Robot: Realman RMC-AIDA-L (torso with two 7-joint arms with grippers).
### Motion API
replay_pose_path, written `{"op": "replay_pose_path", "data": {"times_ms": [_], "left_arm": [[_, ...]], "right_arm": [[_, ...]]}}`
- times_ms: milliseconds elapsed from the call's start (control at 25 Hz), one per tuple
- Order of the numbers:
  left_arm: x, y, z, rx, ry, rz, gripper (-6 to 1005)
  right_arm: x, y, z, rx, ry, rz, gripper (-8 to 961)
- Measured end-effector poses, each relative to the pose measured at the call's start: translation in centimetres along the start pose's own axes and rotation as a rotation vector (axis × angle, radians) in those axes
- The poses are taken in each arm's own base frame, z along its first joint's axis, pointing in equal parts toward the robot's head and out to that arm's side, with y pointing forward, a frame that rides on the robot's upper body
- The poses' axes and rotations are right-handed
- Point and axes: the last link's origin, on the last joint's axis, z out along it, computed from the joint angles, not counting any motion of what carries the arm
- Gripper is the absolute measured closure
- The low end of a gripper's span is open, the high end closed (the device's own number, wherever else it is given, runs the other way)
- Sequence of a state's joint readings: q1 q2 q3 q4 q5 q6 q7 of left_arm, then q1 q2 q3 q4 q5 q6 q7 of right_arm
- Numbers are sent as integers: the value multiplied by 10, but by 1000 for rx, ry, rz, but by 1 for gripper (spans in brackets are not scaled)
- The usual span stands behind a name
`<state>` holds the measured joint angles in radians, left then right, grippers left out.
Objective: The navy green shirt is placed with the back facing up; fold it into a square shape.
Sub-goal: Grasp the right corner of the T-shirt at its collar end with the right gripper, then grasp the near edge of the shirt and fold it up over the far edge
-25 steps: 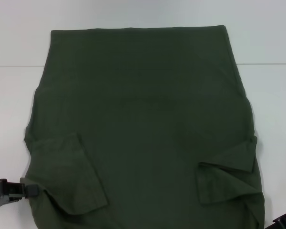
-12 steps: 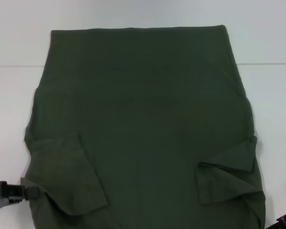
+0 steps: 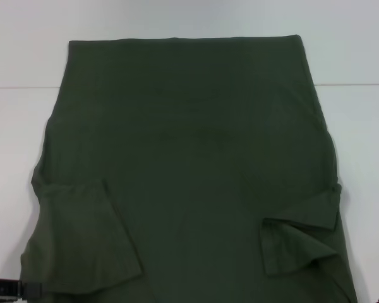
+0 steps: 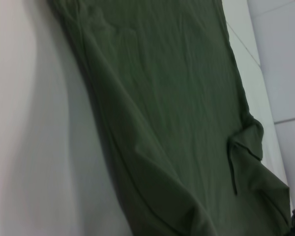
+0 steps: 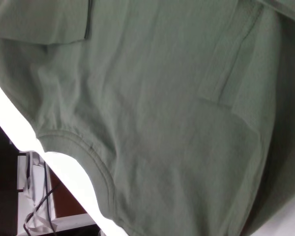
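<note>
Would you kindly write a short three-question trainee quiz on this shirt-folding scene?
1. True or false: both sleeves of the navy green shirt are folded inward onto its body.
2. In the head view, the left gripper appears at the: A) far left corner, B) near left corner, C) centre.
3. Fill in: the shirt lies on a ___ table.

Key: 1 true. 2 B. 3 white.

Bare table (image 3: 9,139) flanking the shirt (image 3: 189,164)
</note>
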<state>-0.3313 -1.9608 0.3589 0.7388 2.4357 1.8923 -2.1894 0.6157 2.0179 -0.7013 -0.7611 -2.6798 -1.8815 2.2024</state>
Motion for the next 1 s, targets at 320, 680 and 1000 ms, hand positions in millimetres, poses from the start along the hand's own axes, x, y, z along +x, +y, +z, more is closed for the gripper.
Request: {"op": "replay_pose_path", "data": {"times_ms": [320,680,1000], "left_arm": [[-10,9,-2,-65,-48,62,861],[6,18,-8,-121,32,104,856],[81,40,9,-137,208,49,851]], "right_arm": [[10,2,-7,-61,-30,-14,933],[7,3,-27,-108,-141,-34,933],[-36,7,-78,-161,-566,-70,933]]}}
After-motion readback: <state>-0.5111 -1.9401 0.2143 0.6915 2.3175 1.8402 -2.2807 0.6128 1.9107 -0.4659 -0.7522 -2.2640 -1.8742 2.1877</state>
